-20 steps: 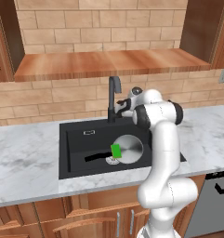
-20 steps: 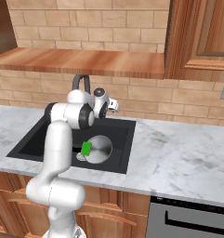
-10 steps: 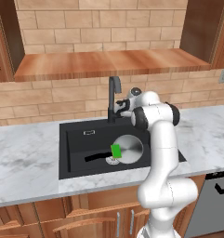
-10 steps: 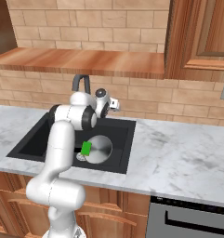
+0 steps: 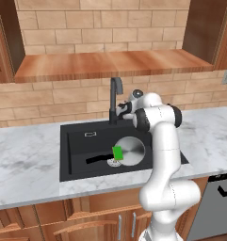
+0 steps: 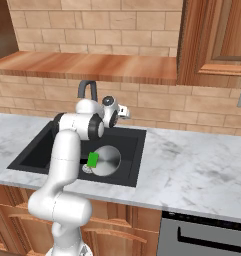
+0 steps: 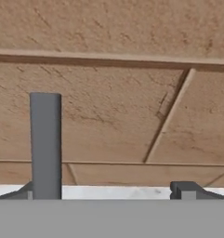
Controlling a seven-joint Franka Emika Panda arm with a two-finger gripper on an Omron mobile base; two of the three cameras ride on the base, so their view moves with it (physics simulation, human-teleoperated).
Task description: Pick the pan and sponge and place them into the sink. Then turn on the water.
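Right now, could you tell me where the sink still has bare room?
The sink is bare at its far left and back left. It is crowded on the right, where the pan lies with the sponge on its rim, over the drain.

Tan brick wall (image 5: 86,96) behind a white-grey marble counter (image 5: 25,164), wooden shelf (image 5: 110,66) on the wall above the counter, wooden cabinets (image 5: 53,221) below it, stainless dishwasher (image 6: 202,237) under the counter's right end, upper wooden cabinet (image 6: 214,40) beside the shelf
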